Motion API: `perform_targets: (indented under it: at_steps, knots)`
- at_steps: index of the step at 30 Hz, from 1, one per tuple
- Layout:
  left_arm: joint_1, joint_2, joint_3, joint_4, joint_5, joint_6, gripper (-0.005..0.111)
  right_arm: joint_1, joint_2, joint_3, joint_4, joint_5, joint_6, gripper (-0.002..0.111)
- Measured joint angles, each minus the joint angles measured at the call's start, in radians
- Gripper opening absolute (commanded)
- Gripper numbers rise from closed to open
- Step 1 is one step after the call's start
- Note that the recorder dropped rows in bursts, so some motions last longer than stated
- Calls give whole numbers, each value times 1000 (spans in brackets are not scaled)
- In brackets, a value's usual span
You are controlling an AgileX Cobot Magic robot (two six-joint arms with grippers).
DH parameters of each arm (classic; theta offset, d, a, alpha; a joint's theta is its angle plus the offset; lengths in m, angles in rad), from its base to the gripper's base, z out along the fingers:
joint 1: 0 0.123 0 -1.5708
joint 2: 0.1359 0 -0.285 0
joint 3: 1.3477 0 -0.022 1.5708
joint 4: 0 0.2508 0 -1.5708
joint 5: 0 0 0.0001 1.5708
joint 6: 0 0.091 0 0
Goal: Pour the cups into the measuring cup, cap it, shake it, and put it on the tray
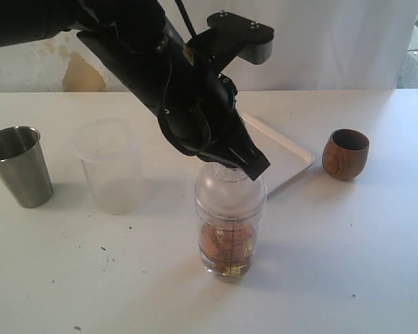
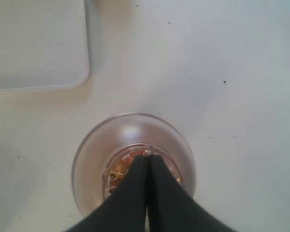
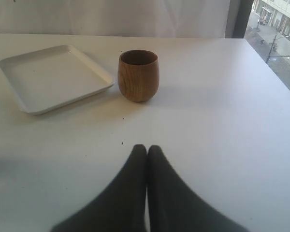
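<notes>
Black left gripper point(image 2: 147, 157) recorded with jaws pressed together, tips over the domed top of the round clear measuring cup point(image 2: 130, 130). With the finger direction taken as 12 o'clock, the flat white rounded-corner tray point(image 2: 38, 43) is noted at 10 o'clock, apart from the cup.

On the table point(image 1: 348, 264), the tumbler point(image 1: 17, 165) is far left, plastic cup point(image 1: 110, 167) just right of it, measuring cup point(image 1: 230, 223) out front in the middle, tray point(image 1: 282, 156) behind it to the right, wooden cup point(image 1: 345, 154) right of the tray.

Your left arm point(image 1: 125, 56) is matte black, with black cable point(image 1: 185, 17), a small yellow label point(image 1: 189, 49) and a black bracket point(image 1: 254, 43) topped with screws. Your left gripper point(image 2: 147, 158) and right gripper point(image 3: 146, 149) have smooth, tapered black fingers.
</notes>
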Motion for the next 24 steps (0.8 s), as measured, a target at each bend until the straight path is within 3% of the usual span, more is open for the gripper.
perform_targets:
  at_steps: [9, 24]
  knots:
    - [0, 0, 2, 0, 12, 15, 0, 0, 0, 0, 0, 0, -2, 0]
    - [0, -17, 76, -4, -91, 16, 0, 0, 0, 0, 0, 0, -2, 0]
